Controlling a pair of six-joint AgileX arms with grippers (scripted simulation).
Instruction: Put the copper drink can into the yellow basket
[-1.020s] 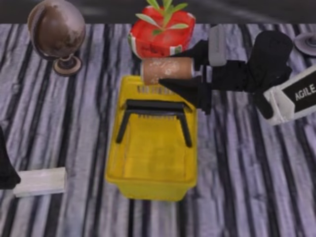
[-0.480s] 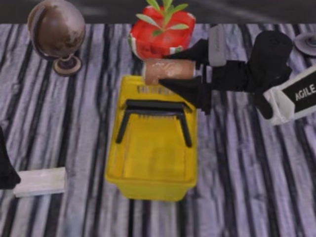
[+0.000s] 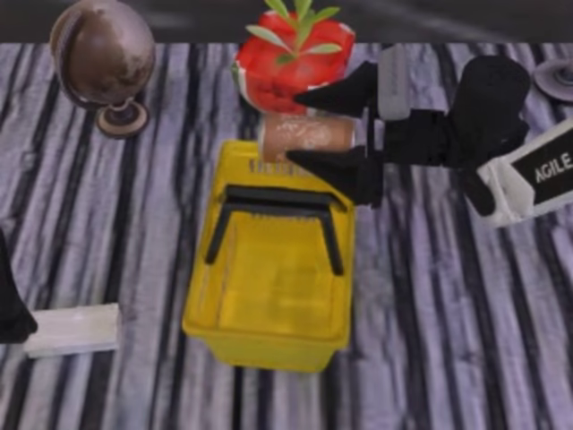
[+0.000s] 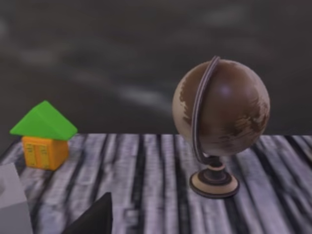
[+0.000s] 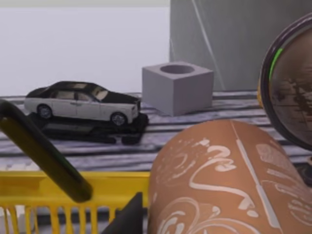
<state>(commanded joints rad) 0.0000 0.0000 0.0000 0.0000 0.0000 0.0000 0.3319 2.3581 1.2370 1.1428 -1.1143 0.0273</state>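
The copper drink can (image 3: pixel 304 134) lies on its side over the far rim of the yellow basket (image 3: pixel 269 345), just in front of the red pot. My right gripper (image 3: pixel 309 130) reaches in from the right with a black finger on each side of the can, spread slightly wider than it; it is open. In the right wrist view the can (image 5: pixel 229 180) fills the near field beside one fingertip (image 5: pixel 129 217), above the basket's yellow rim (image 5: pixel 58 187) and black handle (image 5: pixel 44 156). My left gripper (image 3: pixel 7 309) is parked at the table's left edge, open.
A red watermelon-patterned plant pot (image 3: pixel 291 63) stands just behind the can. A brown globe (image 3: pixel 101 54) is at the back left, a white block (image 3: pixel 72 330) at the front left. A toy car (image 5: pixel 83 105) and grey cube (image 5: pixel 178 87) sit beyond the basket.
The right fingers have spread apart and the can has dropped a little toward the basket's far rim. The basket has shifted slightly forward and to the left.
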